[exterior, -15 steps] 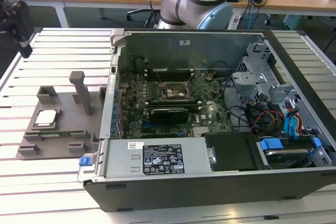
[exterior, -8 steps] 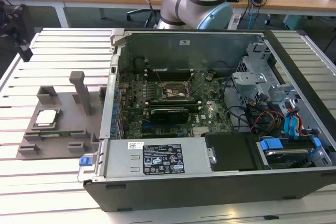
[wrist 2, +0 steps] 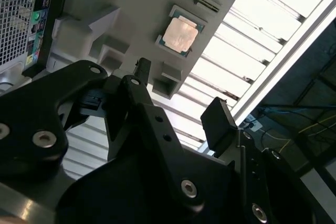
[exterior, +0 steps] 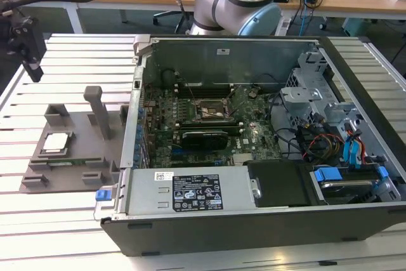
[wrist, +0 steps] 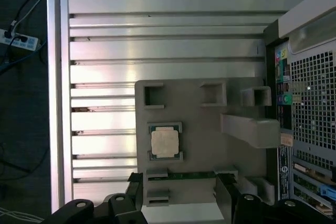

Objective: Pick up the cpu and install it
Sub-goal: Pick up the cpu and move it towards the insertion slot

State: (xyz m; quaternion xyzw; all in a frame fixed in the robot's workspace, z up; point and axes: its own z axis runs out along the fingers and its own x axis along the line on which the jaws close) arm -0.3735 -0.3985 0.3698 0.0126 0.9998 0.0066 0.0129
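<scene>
The cpu (exterior: pixel 56 142), a small flat square chip with a silvery top, lies in a recess of the grey holder plate (exterior: pixel 76 125) on the slatted table, at the exterior view's left. It shows in both wrist views (wrist 2: pixel 180 34) (wrist: pixel 165 143). My black gripper (exterior: pixel 32 68) hangs in the air above the table, behind and to the left of the holder. In both wrist views the gripper (wrist 2: pixel 178 93) (wrist: pixel 179 182) is open, with nothing between its fingers (wrist 2: pixel 140 72). The motherboard socket (exterior: pixel 212 111) sits inside the open computer case (exterior: pixel 254 214).
A long green memory stick (exterior: pixel 70 162) lies in the holder beside the cpu. A grey upright post (exterior: pixel 98 109) rises from the holder near the case wall. Inside the case are cables, a drive cage (exterior: pixel 311 93) and blue latches. The table edge (wrist: pixel 58 103) runs past the holder.
</scene>
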